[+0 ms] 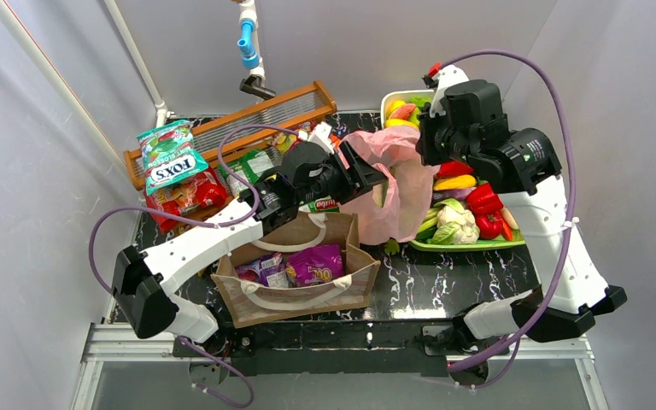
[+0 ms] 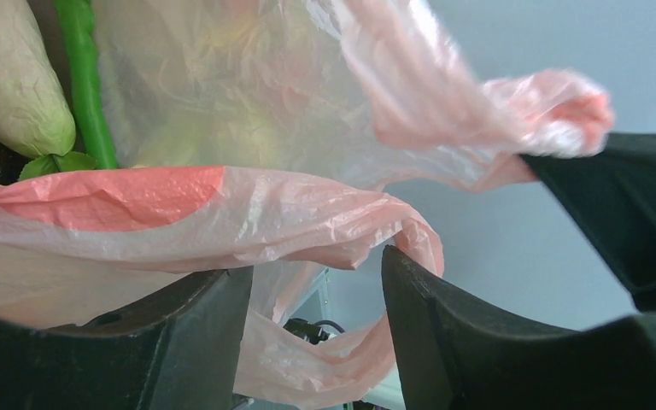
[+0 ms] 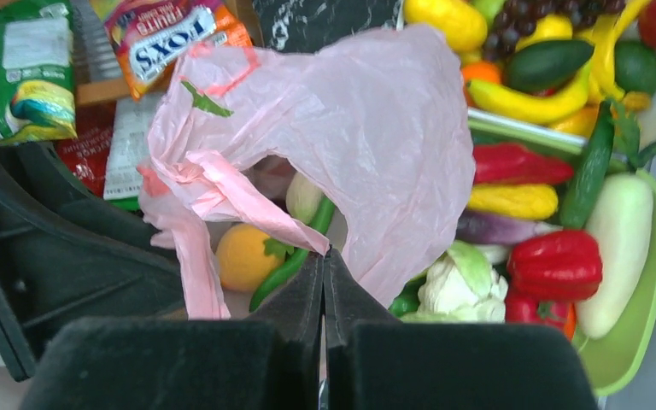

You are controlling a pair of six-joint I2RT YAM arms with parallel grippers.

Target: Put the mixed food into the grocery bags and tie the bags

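Brown tote (image 1: 248,301), near desk edge: purple packets (image 1: 314,263); pink bag (image 3: 376,128), mid-desk beside green tray (image 1: 470,245): orange (image 3: 243,254), green pod (image 3: 295,260); left hand (image 1: 366,181) apart against its film, right hand (image 3: 325,256) pinched together on its rim.

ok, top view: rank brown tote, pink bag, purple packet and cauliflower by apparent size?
1. brown tote
2. pink bag
3. purple packet and cauliflower: look about alike, and the packet sits partly hidden in the tote, so not ranked.
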